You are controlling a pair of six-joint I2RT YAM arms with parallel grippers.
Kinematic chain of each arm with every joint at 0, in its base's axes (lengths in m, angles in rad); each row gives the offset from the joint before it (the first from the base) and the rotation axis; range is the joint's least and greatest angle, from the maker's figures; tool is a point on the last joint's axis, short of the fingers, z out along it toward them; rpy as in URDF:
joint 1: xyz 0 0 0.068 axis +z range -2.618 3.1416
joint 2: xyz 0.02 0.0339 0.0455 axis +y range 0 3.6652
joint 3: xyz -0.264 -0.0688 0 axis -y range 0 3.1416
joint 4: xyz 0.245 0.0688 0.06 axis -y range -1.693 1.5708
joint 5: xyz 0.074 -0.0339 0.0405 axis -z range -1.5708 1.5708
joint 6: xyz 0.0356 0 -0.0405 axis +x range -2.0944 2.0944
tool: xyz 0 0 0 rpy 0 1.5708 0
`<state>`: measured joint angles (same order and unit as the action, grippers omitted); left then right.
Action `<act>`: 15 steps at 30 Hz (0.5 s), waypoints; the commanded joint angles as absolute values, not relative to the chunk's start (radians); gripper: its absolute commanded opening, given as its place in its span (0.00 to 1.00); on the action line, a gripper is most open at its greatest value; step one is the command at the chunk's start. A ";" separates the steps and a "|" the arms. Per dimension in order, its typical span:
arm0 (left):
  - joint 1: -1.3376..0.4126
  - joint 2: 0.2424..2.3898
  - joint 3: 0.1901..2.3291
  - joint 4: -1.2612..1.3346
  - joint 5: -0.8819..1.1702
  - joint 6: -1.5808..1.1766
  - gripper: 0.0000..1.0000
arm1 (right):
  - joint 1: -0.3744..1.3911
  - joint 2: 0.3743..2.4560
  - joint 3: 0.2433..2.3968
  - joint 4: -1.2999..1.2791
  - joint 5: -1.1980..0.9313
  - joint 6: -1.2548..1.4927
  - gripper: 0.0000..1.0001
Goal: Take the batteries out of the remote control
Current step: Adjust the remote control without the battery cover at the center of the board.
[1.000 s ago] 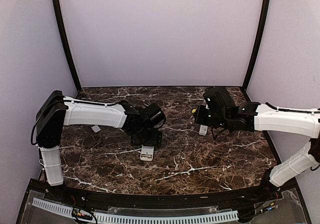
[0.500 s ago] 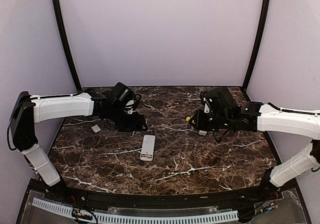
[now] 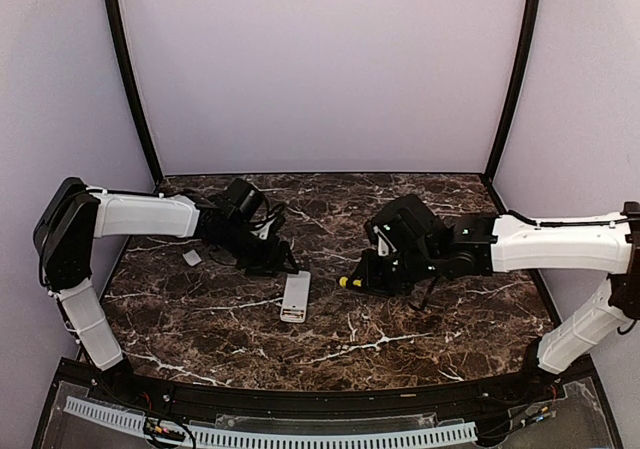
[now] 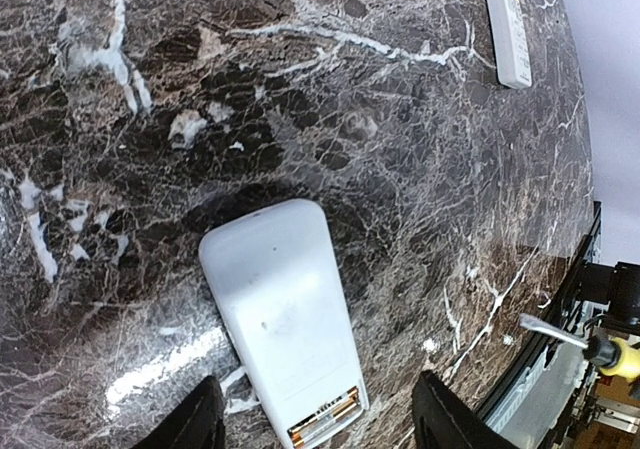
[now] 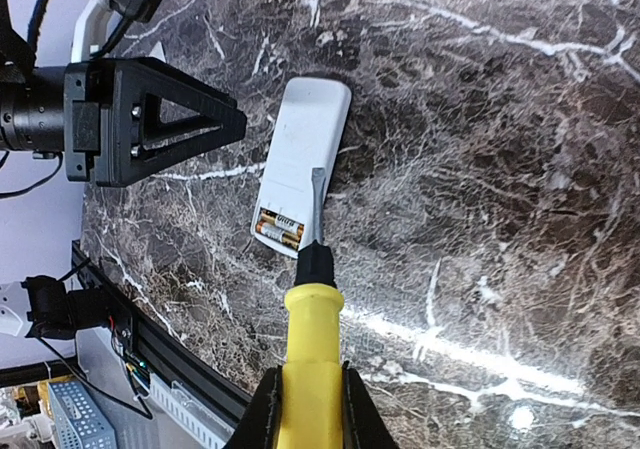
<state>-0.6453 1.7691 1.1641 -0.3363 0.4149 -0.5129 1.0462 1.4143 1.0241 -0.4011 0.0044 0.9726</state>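
Observation:
A white remote control (image 3: pixel 295 297) lies face down at the table's middle with its battery bay uncovered. Two batteries (image 4: pixel 322 417) with gold ends sit side by side in the bay (image 5: pixel 278 228). My left gripper (image 4: pixel 320 431) is open just behind the remote's (image 4: pixel 280 314) far end, touching nothing. My right gripper (image 5: pixel 308 414) is shut on a yellow-handled screwdriver (image 5: pixel 312 334). Its blade tip hangs in the air to the right of the remote. In the top view the left gripper (image 3: pixel 280 261) is behind the remote and the right gripper (image 3: pixel 365 274) to its right.
A small flat white cover (image 3: pixel 191 257) lies at the left of the marble table (image 3: pixel 420 339). A second white remote (image 4: pixel 505 24) lies farther right, hidden under the right arm in the top view. A black rail (image 3: pixel 300 401) runs along the near edge.
The right arm has swung left with the screwdriver, toward the remote. The left gripper drew back left off the remote, then returned just behind it, its jaws narrowing somewhat.

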 commanded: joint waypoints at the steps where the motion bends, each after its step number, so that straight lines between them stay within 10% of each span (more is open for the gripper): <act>1: -0.647 1.756 1.140 -0.324 0.418 -0.489 0.64 | 1.071 1.502 1.097 -0.429 -0.052 1.025 0.00; 15: -0.647 1.795 1.224 -0.343 0.331 -0.422 0.67 | 1.076 1.587 1.151 -0.461 -0.011 1.049 0.00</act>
